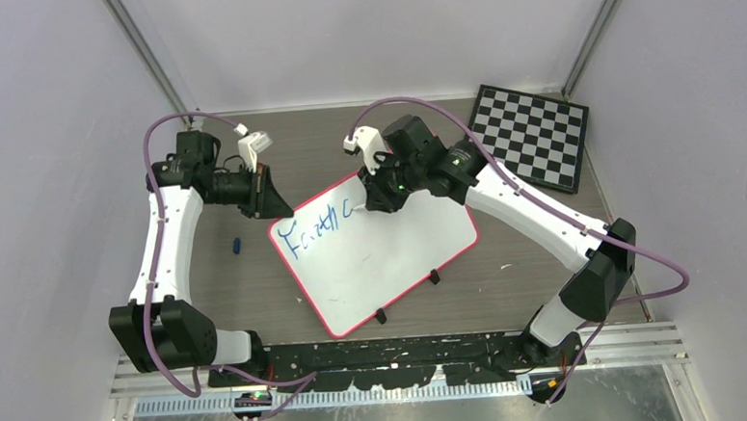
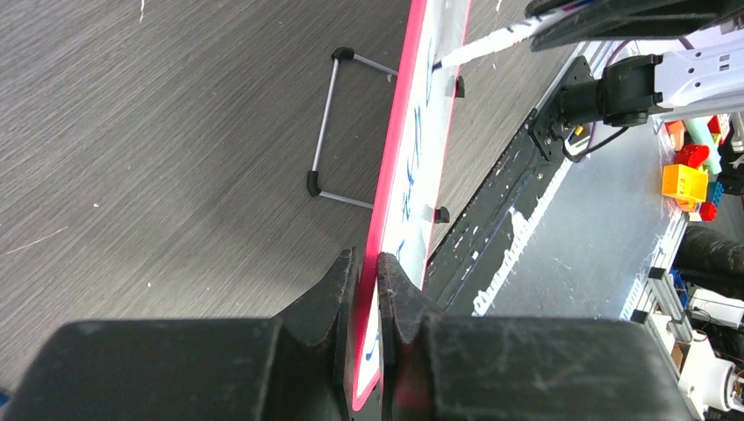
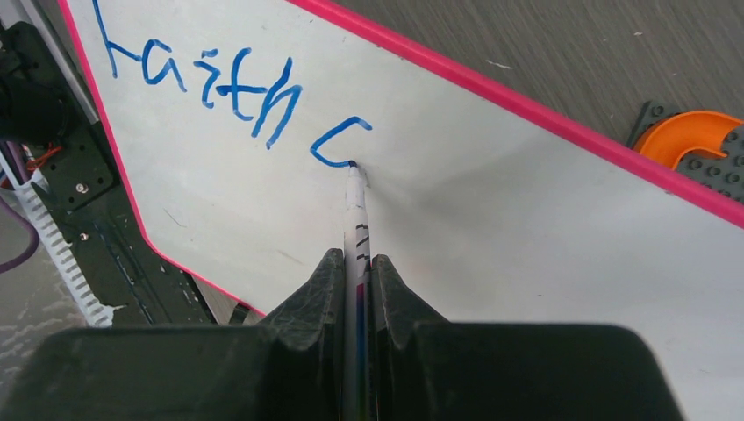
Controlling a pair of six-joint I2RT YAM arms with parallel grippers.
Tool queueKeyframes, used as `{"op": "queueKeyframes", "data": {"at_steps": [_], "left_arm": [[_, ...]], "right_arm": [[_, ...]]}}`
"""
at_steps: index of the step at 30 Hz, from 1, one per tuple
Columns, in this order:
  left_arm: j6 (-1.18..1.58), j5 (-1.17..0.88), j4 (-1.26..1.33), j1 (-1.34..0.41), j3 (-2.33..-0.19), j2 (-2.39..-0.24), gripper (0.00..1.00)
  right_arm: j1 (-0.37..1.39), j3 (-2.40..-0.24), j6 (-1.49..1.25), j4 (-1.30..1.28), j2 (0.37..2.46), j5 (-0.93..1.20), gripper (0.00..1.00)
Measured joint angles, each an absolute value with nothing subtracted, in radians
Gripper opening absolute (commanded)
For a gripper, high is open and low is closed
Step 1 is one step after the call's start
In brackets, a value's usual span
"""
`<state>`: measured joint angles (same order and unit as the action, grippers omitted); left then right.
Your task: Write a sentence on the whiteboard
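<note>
Nearest, the black right gripper (image 3: 357, 263) pinches a slim white marker (image 3: 356, 206), while the left gripper (image 2: 366, 263) clamps the rim of the large white, pink-rimmed whiteboard (image 1: 391, 258) propped mid-table. The blue handwritten sentence (image 3: 219, 88) reads "Faith" plus a curve. Light pressure and even strokes should serve best.

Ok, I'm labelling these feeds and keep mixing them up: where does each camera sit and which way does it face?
Top external: above and behind the bases, looking down on the table; both arms, whiteboard, chessboard.
Left wrist: looks along the whiteboard's edge toward the arm bases; left gripper shut on its pink rim.
Right wrist: looks down the marker at the board face; right gripper shut on the marker, tip on the blue writing.
Shared: both wrist views show the marker tip touching the board.
</note>
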<state>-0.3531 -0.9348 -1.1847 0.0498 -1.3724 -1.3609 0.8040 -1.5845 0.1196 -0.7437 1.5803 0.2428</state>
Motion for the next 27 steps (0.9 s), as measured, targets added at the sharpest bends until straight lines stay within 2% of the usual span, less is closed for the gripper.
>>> {"op": "queueKeyframes", "data": {"at_steps": [17,27], "left_arm": [[-0.356,-0.941,-1.200,0.049,-1.374,-1.365,0.00],[-0.374,-0.931,-1.227,0.033,-1.389,-1.388,0.00]], "right_arm": [[0.783,-1.649,0.136,-0.750,1.591,0.204,0.00],[0.784,-1.565,0.124,-0.749,1.572,0.241,0.00]]}}
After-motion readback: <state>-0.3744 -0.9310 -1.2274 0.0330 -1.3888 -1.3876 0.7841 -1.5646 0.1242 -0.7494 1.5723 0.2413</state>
